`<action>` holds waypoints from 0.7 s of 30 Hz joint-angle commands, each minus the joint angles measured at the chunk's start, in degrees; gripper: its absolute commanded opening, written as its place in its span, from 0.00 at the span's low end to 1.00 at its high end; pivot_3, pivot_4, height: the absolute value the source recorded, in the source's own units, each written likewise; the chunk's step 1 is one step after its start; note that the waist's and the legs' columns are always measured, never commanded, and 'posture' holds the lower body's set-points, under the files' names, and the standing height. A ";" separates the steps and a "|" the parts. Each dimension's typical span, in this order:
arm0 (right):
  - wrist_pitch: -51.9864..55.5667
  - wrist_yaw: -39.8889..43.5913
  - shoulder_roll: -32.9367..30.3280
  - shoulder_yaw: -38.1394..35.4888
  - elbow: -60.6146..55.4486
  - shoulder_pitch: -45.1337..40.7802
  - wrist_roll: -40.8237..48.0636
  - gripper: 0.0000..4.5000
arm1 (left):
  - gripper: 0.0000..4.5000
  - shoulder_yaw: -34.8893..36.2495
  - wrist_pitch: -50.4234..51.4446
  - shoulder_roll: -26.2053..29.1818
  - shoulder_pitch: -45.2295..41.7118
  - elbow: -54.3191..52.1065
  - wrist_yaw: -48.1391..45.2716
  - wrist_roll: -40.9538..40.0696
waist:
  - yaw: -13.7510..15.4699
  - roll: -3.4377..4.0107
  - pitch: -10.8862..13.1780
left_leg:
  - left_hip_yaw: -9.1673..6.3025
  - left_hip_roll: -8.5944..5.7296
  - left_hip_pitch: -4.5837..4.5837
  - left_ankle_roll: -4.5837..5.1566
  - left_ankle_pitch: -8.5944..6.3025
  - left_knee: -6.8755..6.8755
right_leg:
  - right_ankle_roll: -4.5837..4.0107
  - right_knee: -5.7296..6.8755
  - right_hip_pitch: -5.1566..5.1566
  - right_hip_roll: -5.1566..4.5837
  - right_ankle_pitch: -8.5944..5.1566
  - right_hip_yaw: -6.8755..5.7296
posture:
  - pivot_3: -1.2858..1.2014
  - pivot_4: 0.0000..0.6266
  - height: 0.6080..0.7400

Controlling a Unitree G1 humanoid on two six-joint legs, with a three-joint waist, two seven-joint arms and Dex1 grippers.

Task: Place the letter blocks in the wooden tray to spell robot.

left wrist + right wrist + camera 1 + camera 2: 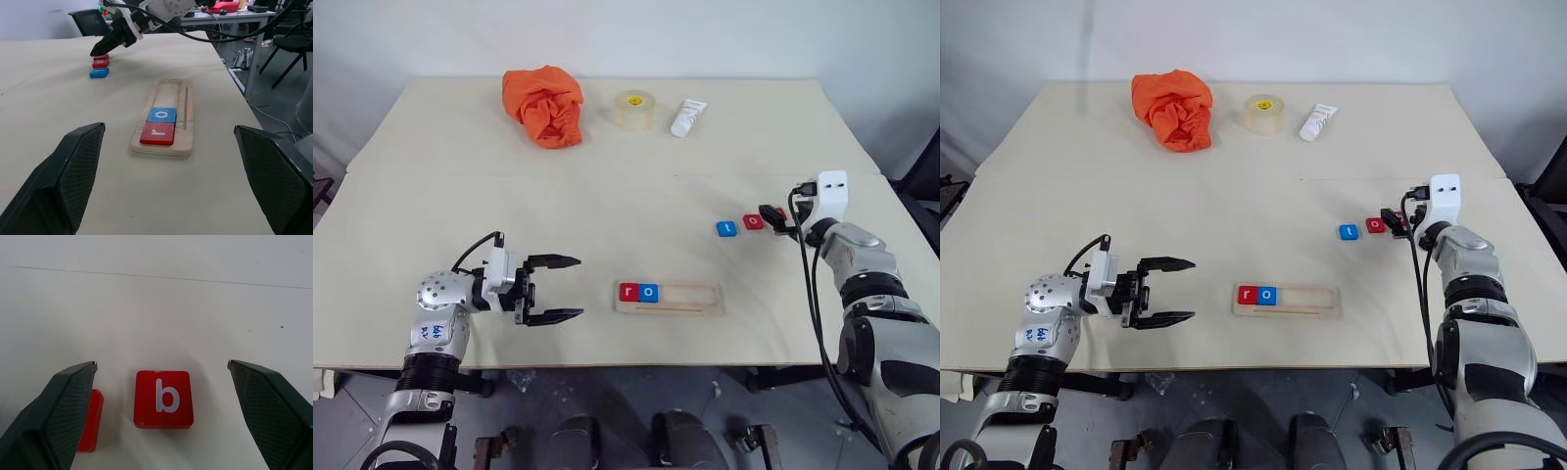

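Observation:
The wooden tray (690, 298) lies near the table's front edge, with a red "r" block (628, 291) and a blue "o" block (649, 292) at its left end. To the right and farther back, a blue "t" block (726, 228) and a red "o" block (754, 222) sit in a row on the table. My right gripper (161, 364) is open just over the red "b" block (163, 398), which lies on the table between its fingers. My left gripper (563, 289) is open and empty, left of the tray and pointing at it.
An orange cloth (545, 104), a roll of tape (633, 109) and a white tube (687, 117) lie along the table's far side. Beyond the table's right edge, the left wrist view shows chairs (293, 44) and a desk.

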 commanded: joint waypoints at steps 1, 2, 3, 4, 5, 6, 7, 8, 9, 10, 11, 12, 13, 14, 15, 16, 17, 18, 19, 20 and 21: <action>-1.06 -0.63 -0.76 -1.24 0.26 -0.16 0.10 1.00 | 1.00 0.85 -0.57 0.03 0.13 -1.45 0.23 -0.87 | 0.00 0.00 0.00 | 0.00 0.00 0.00 0.00 0.00 0.00 | 0.00 0.00 0.00 0.00 0.00 0.00 | 0.52 0.24 1.00; -1.26 -0.82 -0.72 -1.37 0.41 -0.12 0.19 1.00 | 1.00 0.84 -0.59 0.01 0.09 -1.45 0.26 -0.89 | 0.00 0.00 0.00 | 0.00 0.00 0.00 0.00 0.00 0.00 | 0.00 0.00 0.00 0.00 0.00 0.00 | 0.52 0.24 1.00; -1.57 -1.27 -0.69 -1.53 0.65 0.00 0.25 1.00 | 1.00 0.83 -0.64 -0.01 0.09 -1.51 0.29 -0.87 | 0.00 0.00 0.00 | 0.00 0.00 0.00 0.00 0.00 0.00 | 0.00 0.00 0.00 0.00 0.00 0.00 | 0.52 0.24 1.00; -1.81 -2.14 -0.63 -1.81 1.07 0.13 0.37 1.00 | 1.00 0.82 -0.66 -0.05 0.02 -1.51 0.35 -0.86 | 0.00 0.00 0.00 | 0.00 0.00 0.00 0.00 0.00 0.00 | 0.00 0.00 0.00 0.00 0.00 0.00 | 0.52 0.24 1.00; -2.00 -3.01 -0.54 -2.08 1.47 0.31 0.49 1.00 | 1.00 0.84 -0.68 -0.08 0.06 -1.65 0.44 -0.87 | -0.01 0.00 0.00 | 0.00 0.00 0.00 0.00 0.00 0.00 | 0.00 0.00 0.00 0.00 0.00 0.00 | 0.52 0.24 1.00; -2.15 -3.65 -0.45 -2.27 1.83 0.37 0.53 1.00 | 1.00 0.84 -0.72 -0.12 -0.03 -1.57 0.50 -0.84 | 0.00 0.00 0.00 | 0.00 0.00 0.00 0.00 0.00 0.00 | 0.00 0.00 0.00 0.00 0.00 0.00 | 0.52 0.24 1.00; -2.24 -4.58 -0.29 -2.47 2.16 0.43 0.48 1.00 | 1.00 0.84 -0.71 -0.08 0.17 -1.84 0.54 -0.85 | 0.00 0.00 0.00 | 0.00 0.00 0.00 0.00 0.00 0.00 | 0.00 0.00 0.00 0.00 0.00 0.00 | 0.52 0.24 1.00; -2.31 -5.19 -0.16 -2.60 2.40 0.40 0.37 1.00 | 1.00 0.81 -0.73 -0.06 0.20 -1.88 0.54 -0.81 | -0.01 0.00 0.00 | 0.00 0.00 0.00 0.00 0.00 0.00 | 0.00 -0.01 0.00 0.00 0.00 0.00 | 0.52 0.24 1.00; -2.09 -5.81 0.04 -2.56 2.63 0.41 0.15 1.00 | 1.00 0.86 -0.76 0.00 0.37 -1.99 0.56 -0.81 | -0.01 0.00 0.00 | 0.00 0.00 0.00 0.00 0.00 0.00 | 0.00 0.00 0.00 0.00 0.00 0.00 | 0.52 0.24 1.00; -2.22 -6.11 0.24 -2.46 2.78 0.46 -0.09 1.00 | 1.00 0.91 -0.84 0.03 0.50 -2.07 0.63 -0.78 | -0.01 0.00 0.00 | 0.00 0.00 0.00 0.00 0.00 0.00 | 0.00 0.00 0.00 0.00 0.00 0.01 | 0.52 0.24 1.00; -2.35 -6.23 0.38 -2.39 2.88 0.47 -0.27 1.00 | 1.00 0.94 -0.90 0.05 0.56 -2.07 0.68 -0.76 | -0.02 0.00 0.00 | 0.00 0.00 0.00 0.00 0.00 0.00 | 0.00 0.00 0.00 0.00 0.00 0.00 | 0.52 0.24 1.00; -2.47 -6.29 0.46 -2.36 2.95 0.48 -0.38 1.00 | 1.00 0.95 -0.94 0.06 0.60 -2.10 0.72 -0.75 | -0.04 0.00 0.00 | 0.00 0.00 0.00 0.00 0.00 0.00 | 0.00 0.00 0.00 0.00 0.00 0.01 | 0.52 0.24 1.00; -2.31 -6.03 0.59 -2.12 3.04 0.52 -0.62 1.00 | 1.00 0.94 -0.90 0.05 0.61 -2.19 0.82 -0.75 | -0.06 0.00 0.00 | 0.00 0.00 0.00 0.00 0.00 0.00 | 0.00 0.00 0.00 0.00 0.00 0.01 | 0.52 0.24 1.00; -2.15 -5.85 0.67 -1.95 3.13 0.54 -0.79 1.00 | 1.00 0.91 -0.88 0.01 0.59 -2.23 0.92 -0.72 | -0.06 0.00 0.00 | 0.00 0.00 0.00 0.00 0.00 0.00 | 0.00 0.00 0.00 0.00 0.00 0.01 | 0.52 0.24 1.00; -2.05 -5.72 0.72 -1.84 3.19 0.56 -0.90 1.00 | 1.00 0.88 -0.87 -0.02 0.58 -2.26 1.00 -0.71 | -0.06 0.00 0.00 | 0.00 0.00 0.00 0.00 0.00 0.00 | 0.00 0.00 0.00 0.00 0.00 0.01 | 0.52 0.24 1.00; -1.61 -5.62 0.86 -1.81 3.21 0.59 -0.89 1.00 | 1.00 0.91 -0.81 0.02 0.75 -2.49 1.11 -0.77 | -0.05 0.00 0.00 | 0.00 0.00 0.00 0.00 0.00 0.00 | 0.00 0.00 0.00 0.00 0.00 0.00 | 0.52 0.24 1.00; -0.89 -5.78 0.96 -1.87 3.30 0.52 -0.84 0.96 | 1.00 0.93 -0.85 0.03 0.80 -2.53 1.19 -0.79 | -0.05 0.00 0.00 | 0.00 0.00 0.00 0.00 0.00 0.00 | 0.00 0.00 0.01 0.00 0.00 0.01 | 0.52 0.24 1.00; -0.58 -5.85 1.05 -1.84 3.26 0.47 -0.90 0.92 | 1.00 0.96 -0.84 0.04 0.80 -2.57 1.30 -0.81 | -0.05 0.00 0.00 | 0.00 0.00 0.00 0.00 0.00 0.00 | 0.00 0.00 0.01 0.00 0.00 0.01 | 0.52 0.24 1.00; -0.22 -5.66 1.13 -1.86 3.19 0.37 -0.89 0.87 | 1.00 0.99 -0.88 0.02 0.71 -2.45 1.41 -0.78 | -0.05 0.00 0.00 | 0.00 0.00 0.01 0.00 0.00 0.00 | 0.00 0.00 0.02 0.00 0.00 0.01 | 0.52 0.24 1.00; -0.08 -5.70 1.15 -1.85 3.11 0.32 -0.95 0.82 | 1.00 0.99 -0.98 0.03 0.67 -2.36 1.42 -0.75 | -0.05 0.00 0.00 | 0.00 0.00 0.01 0.00 0.00 0.00 | 0.00 0.00 0.02 0.00 0.00 0.01 | 0.52 0.24 1.00; -0.02 -5.75 1.16 -1.85 3.09 0.24 -1.01 0.73 | 1.00 0.95 -1.06 0.00 0.52 -2.16 1.45 -0.69 | -0.06 0.00 0.00 | 0.00 0.00 0.02 0.00 0.00 0.00 | 0.00 0.00 0.03 0.00 0.00 0.01 | 0.52 0.24 1.00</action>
